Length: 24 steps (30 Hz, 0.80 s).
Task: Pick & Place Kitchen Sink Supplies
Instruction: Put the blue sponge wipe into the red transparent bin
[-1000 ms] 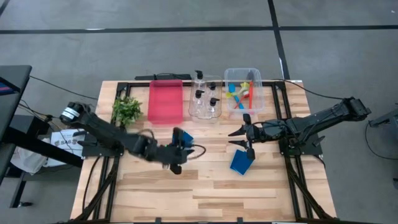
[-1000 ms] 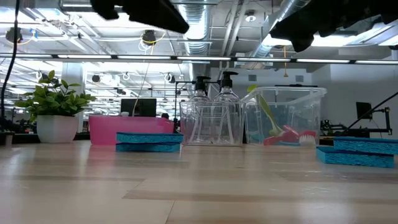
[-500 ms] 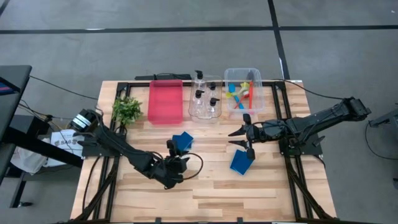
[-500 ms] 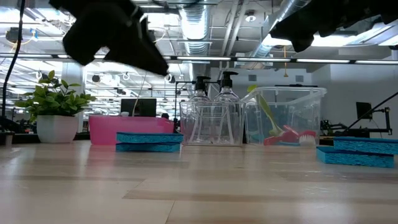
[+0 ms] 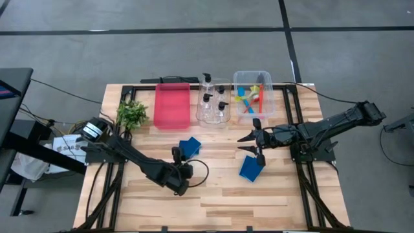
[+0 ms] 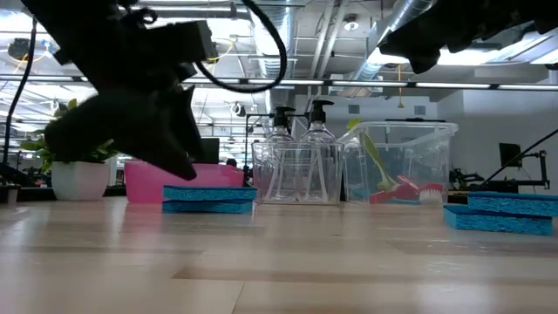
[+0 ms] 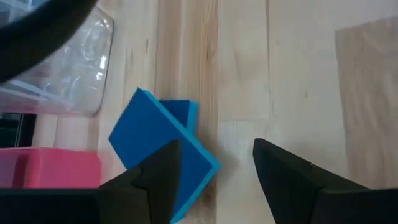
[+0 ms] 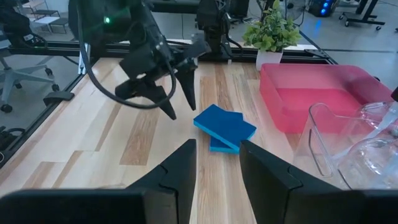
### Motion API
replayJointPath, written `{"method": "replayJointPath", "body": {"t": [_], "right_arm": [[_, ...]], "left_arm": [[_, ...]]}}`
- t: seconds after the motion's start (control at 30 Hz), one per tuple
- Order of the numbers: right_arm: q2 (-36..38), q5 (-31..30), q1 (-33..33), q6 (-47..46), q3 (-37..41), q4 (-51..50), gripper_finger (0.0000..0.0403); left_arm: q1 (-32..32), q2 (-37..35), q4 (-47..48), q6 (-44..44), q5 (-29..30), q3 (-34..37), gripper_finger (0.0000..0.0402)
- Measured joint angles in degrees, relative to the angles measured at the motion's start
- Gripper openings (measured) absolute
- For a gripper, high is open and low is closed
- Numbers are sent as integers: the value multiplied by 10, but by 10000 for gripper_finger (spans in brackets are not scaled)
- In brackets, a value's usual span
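Observation:
One blue sponge [image 5: 189, 146] lies flat on the table in front of the red tray [image 5: 172, 105], with a second blue layer showing under it in the left wrist view [image 7: 163, 151]. A second blue sponge [image 5: 251, 169] lies to the right. My left gripper [image 5: 180, 162] [image 7: 216, 146] is open, low over the table just on the near side of the first sponge, without touching it. My right gripper [image 5: 251, 143] [image 8: 216, 149] hovers open above and beyond the second sponge. Clear pump bottles [image 5: 213, 103] stand in one clear bin. Brushes [image 5: 252, 96] lie in the other.
A small green plant [image 5: 132, 114] stands at the far left, beside the red tray. The two clear bins [image 5: 266, 97] line the far edge. Bare wood [image 5: 220, 200] stretches along the near half of the table. Black frame rails run under both arms.
My left gripper has drawn back from above the first sponge toward the table's near edge and dropped low toward the tabletop, tipping as it went. The sponges have not moved.

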<state>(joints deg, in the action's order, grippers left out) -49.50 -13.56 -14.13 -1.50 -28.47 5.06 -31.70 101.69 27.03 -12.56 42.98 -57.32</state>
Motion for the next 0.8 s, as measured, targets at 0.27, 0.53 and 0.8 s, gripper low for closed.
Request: {"method": "replayJointPath", "body": {"t": [0.27, 0.53, 0.8], "right_arm": [[0, 0, 0, 0, 0, 1, 117], [0, 0, 0, 0, 0, 1, 117], [0, 0, 0, 0, 0, 0, 117]], "left_arm": [[14, 33, 3, -2, -7, 0, 205], [31, 54, 10, -6, -11, 0, 204], [43, 52, 5, -50, -3, 26, 204]]}}
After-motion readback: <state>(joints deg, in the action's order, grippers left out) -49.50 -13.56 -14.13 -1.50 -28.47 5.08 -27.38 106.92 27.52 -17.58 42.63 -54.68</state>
